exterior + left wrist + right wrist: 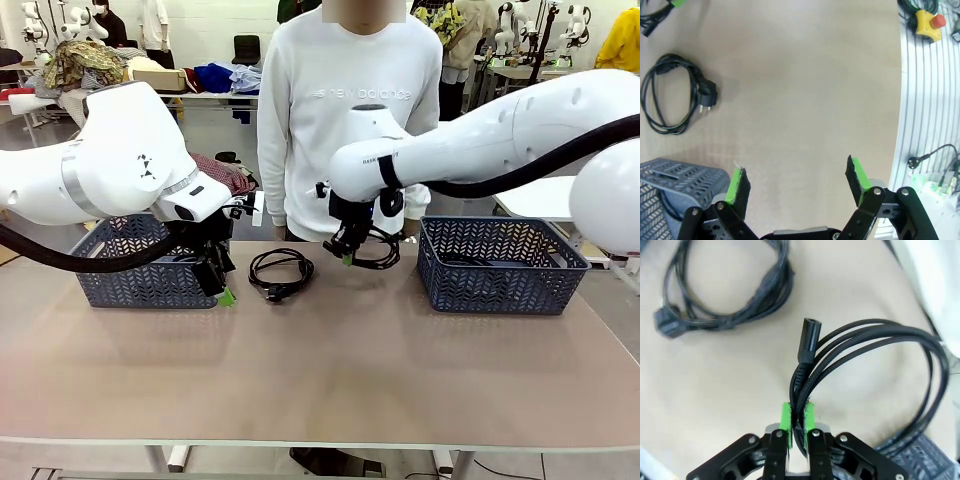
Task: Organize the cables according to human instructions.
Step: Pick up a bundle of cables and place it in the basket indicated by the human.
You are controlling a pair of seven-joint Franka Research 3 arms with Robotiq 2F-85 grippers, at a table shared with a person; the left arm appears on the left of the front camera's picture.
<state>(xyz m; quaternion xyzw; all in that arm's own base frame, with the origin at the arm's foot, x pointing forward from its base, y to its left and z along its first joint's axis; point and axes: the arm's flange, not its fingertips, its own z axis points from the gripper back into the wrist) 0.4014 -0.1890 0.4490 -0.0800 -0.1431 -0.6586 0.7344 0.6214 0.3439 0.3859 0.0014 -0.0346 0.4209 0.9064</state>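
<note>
The right jaws are pinched nearly together. Their green pads clamp several gathered strands of a braided cable just below its slim end connector. Beyond the pads the loops fan out and hang free. They seem lifted just off the table, in front of the person and to the left of the right basket.

We judge this cable light and limp. Its woven sheath gives the pads good friction, but a pinch at one spot leaves the coil free to sag and spread. The loose connector could catch on a basket's lattice. Holding across the bunched strands, as now, looks like the sound place.

The left jaws stand wide open with nothing between them, hanging low over bare table just beside the near corner of the left basket.

Between the two arms a coiled power cord lies flat on the table, well apart from either basket. It looks thicker, smoother and stiffer, with a heavy plug on one side. We would grip it across all the turns near the plug, not on the plug body, so the weight does not swing.
</note>
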